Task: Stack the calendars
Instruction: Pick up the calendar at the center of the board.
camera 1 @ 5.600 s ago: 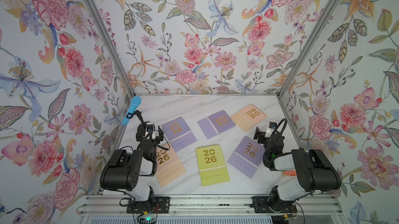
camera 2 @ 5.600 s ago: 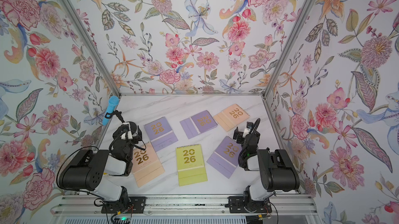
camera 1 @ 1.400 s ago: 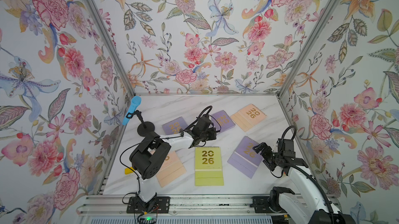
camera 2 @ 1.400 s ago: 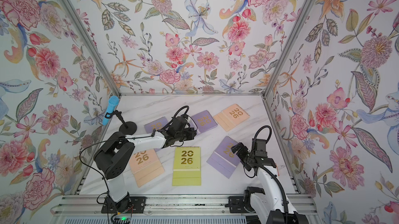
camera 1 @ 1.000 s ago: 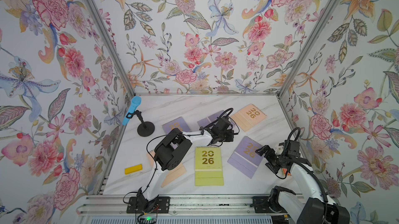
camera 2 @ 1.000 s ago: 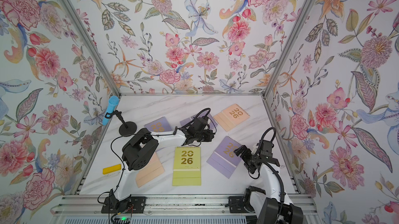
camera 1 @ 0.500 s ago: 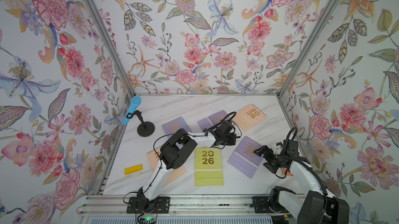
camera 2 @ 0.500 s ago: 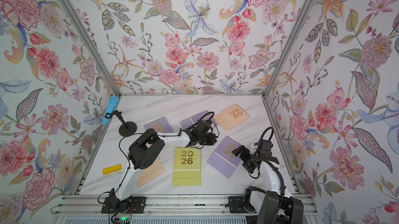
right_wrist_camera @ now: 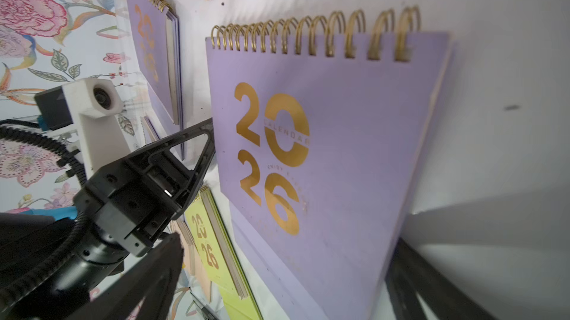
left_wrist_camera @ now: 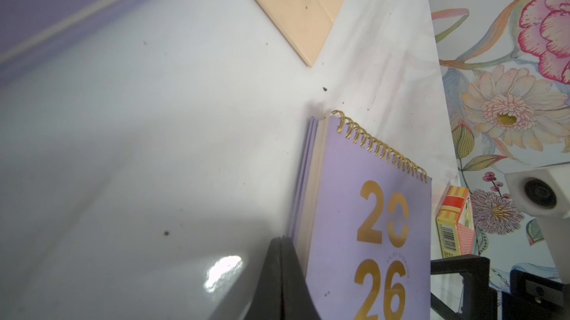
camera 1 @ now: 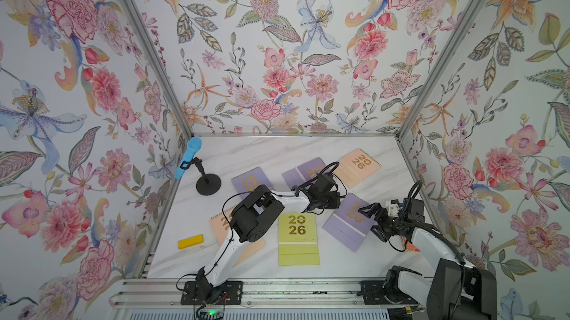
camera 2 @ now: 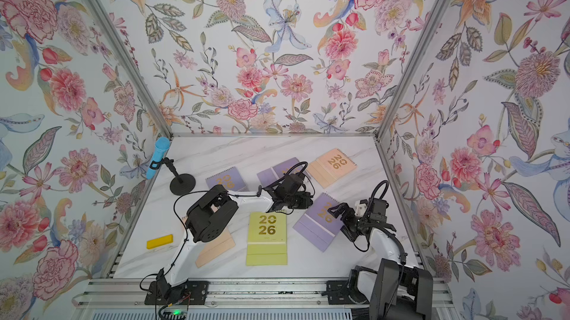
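- Calendars point(camera 1: 297, 235) lie flat, spread over marble table point(camera 1: 277, 151), unstacked.
- Left gripper point(left_wrist_camera: 280, 250), fingers pressed together, sits just beside a lavender calendar point(camera 1: 342, 229) at its edge.
- Right gripper point(camera 1: 371, 221), claw spread wide, is at that calendar's other side.

The left arm point(camera 1: 228, 250) rises from its base at the front rail, bends at a raised elbow and stretches forward and across toward the robot's right side. The left gripper point(camera 1: 336, 202) sits low, its jaws pressed together. The right arm point(camera 1: 431, 247) leans forward with its wrist turned inward. The right gripper point(camera 1: 367, 219) faces the left one, jaws spread wide, near it but apart.
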Controlling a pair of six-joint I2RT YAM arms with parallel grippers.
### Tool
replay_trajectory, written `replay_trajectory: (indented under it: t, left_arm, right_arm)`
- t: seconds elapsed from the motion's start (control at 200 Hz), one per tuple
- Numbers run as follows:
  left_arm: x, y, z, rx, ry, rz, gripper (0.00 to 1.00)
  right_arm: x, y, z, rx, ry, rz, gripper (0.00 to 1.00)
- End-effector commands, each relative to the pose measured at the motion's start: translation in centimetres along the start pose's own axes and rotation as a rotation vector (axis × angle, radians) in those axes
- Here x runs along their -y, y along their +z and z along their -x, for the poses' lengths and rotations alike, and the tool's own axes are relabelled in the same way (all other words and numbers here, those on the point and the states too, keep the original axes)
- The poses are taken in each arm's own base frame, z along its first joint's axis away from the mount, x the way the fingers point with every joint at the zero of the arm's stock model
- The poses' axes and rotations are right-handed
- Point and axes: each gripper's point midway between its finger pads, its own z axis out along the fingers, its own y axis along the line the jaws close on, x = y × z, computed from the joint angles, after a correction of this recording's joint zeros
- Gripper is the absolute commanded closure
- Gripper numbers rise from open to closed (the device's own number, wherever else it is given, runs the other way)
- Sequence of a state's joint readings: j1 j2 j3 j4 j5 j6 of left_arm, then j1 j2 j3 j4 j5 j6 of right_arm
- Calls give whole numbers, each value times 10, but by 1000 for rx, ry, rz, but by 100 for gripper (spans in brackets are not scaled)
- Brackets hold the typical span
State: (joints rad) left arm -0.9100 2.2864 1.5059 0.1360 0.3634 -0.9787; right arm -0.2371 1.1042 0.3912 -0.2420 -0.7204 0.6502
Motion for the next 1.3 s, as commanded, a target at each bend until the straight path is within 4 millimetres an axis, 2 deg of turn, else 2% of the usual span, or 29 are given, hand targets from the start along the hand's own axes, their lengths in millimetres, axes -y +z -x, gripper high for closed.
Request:
replay_trajectory:
  t: [0.0,0.085,0.19,0.375,0.555,0.781,0.901,1.121,1.296]
  left_arm:
    - [-7,15,-34,-86,-37,-13,100]
    - [-4,14,-29,-78,-35,-20,100]
    - [-2,10,-23,-64,-36,-23,100]
    - [1,1,-9,-33,-39,-35,100]
    - [10,-7,4,-7,-44,-71,100]
    - [19,-30,29,48,-41,-94,100]
    - [17,-52,45,98,-45,-93,100]
    - [-8,-105,64,190,-69,-52,100]
    - [-39,-146,59,235,-95,-1,100]
  right_arm:
    - [-61,-20,13,50,-105,220,1]
    - [-72,-31,20,90,-127,244,2]
    - [-61,-30,22,104,-101,212,12]
    - [-36,-23,18,111,-95,120,38]
    - [-31,-21,15,105,-118,66,66]
    - [-48,-21,11,115,-200,23,87]
    - [-63,-23,6,111,-252,6,95]
    - [-94,-25,-5,109,-345,10,99]
    - [-119,-17,-28,53,-430,28,100]
